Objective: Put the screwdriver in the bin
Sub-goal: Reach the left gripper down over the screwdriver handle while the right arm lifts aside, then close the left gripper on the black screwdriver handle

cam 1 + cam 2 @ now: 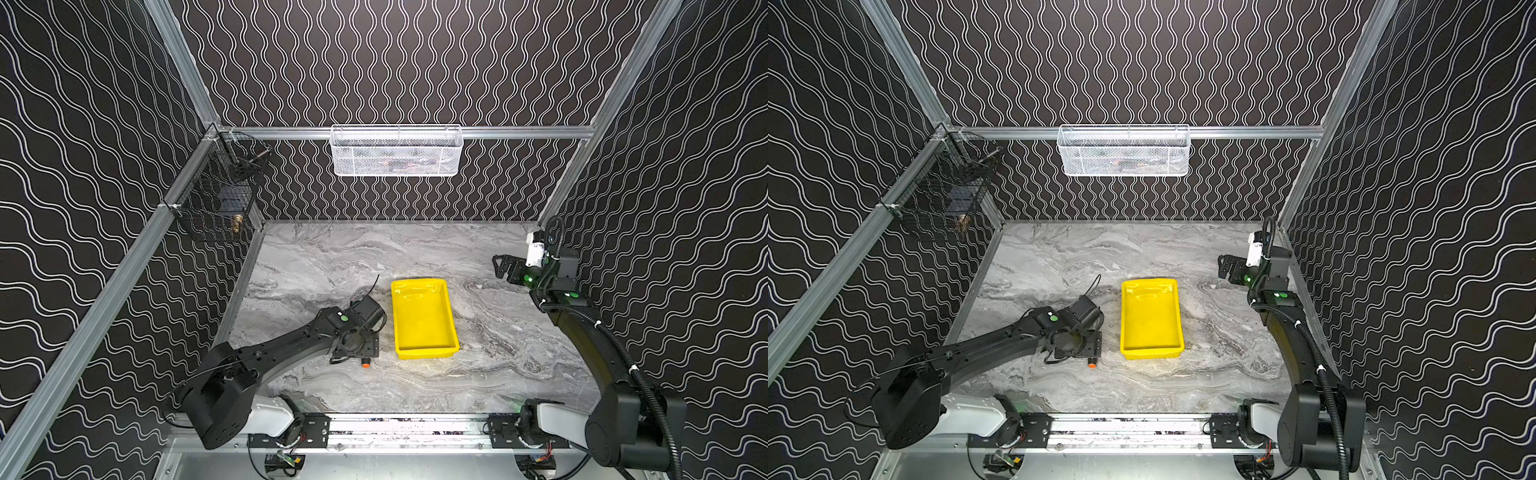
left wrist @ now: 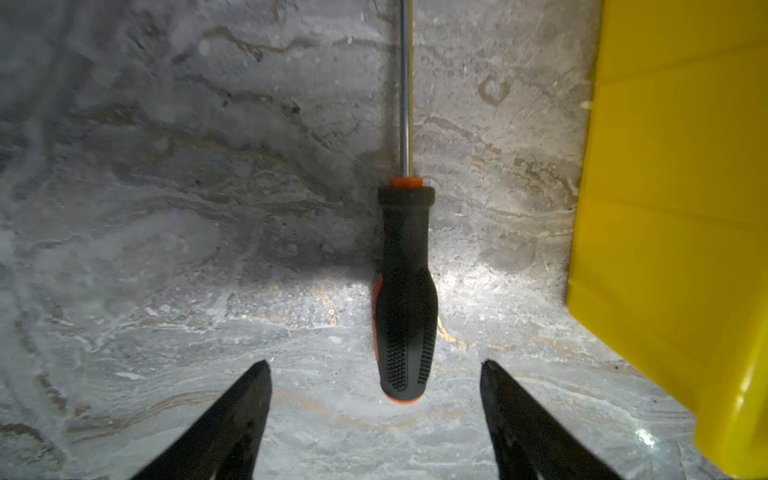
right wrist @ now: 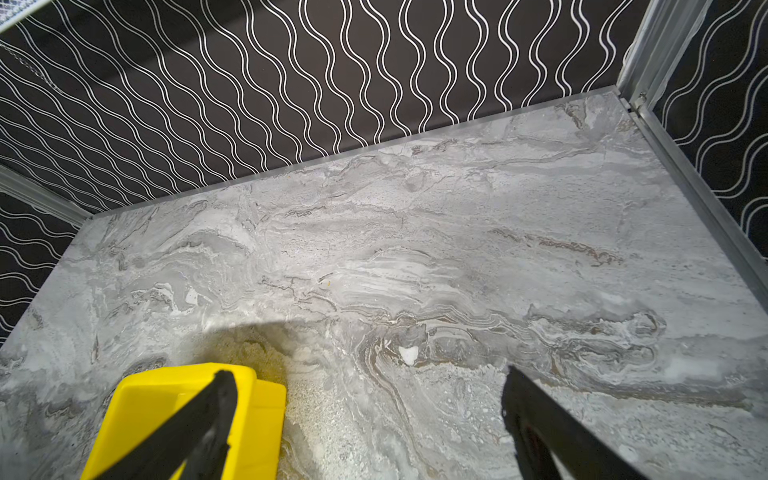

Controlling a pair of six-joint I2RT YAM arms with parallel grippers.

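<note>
– Left wrist view: left end effector (image 2: 374, 368) spread, straddling the handle's butt without touching. Why so low?
– Lined up to pinch it, I'd guess. The screwdriver (image 2: 405, 291) lies flat on the desk (image 2: 166, 208), just beside the bin (image 2: 665, 208), not in it.
– In both top views the left arm (image 1: 291, 345) hides all but its orange end.
– Yet they show the bin empty, and the right end effector (image 1: 498, 268) parked well apart. Its own wrist view shows it spread, holding nothing.

Bare table (image 2: 166, 249) both sides of screwdriver (image 2: 405, 291) handle (bin (image 2: 665, 208) wall nr one side).
</note>
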